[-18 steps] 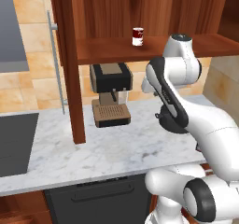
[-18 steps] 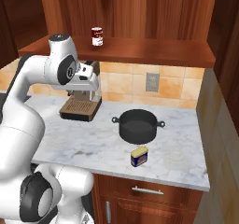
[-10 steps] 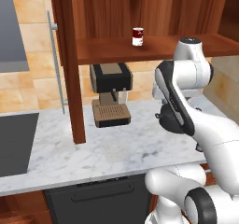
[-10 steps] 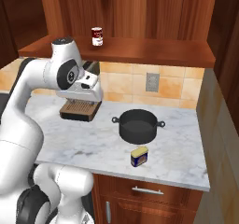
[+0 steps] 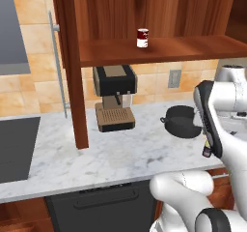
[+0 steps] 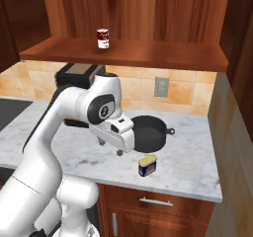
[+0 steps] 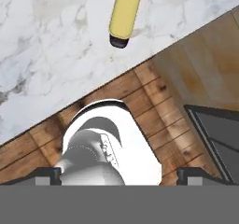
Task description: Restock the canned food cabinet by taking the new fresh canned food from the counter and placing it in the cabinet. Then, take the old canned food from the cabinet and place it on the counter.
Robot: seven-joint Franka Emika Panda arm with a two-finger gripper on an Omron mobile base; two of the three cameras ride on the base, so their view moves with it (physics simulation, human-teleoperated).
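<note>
Although the white marble table (image 6: 192,147) with grey veining and the reddish-brown wood wall cabinet (image 6: 148,53) are both within reach, neither half of the restocking looks done. The small blue can with a yellowish top (image 6: 147,165) stands on the table near its front edge, just in front of the black round pot (image 6: 148,132); in the hand view its yellow top (image 7: 124,13) lies close to the marble's edge. The small can with a dark red upper band and white lower band (image 6: 103,38) sits upright on the cabinet's plank shelf (image 5: 159,50), well above a brown and black coffee machine (image 5: 114,97).

The end effector (image 6: 109,147) hangs high in front of the table, well short of the blue can and apart from it, with its jaws spread wide and nothing between them. I judge the work to be at its very start: the blue can has yet to be grasped and lifted to the shelf, and the red-and-white can has yet to come down to the table.
</note>
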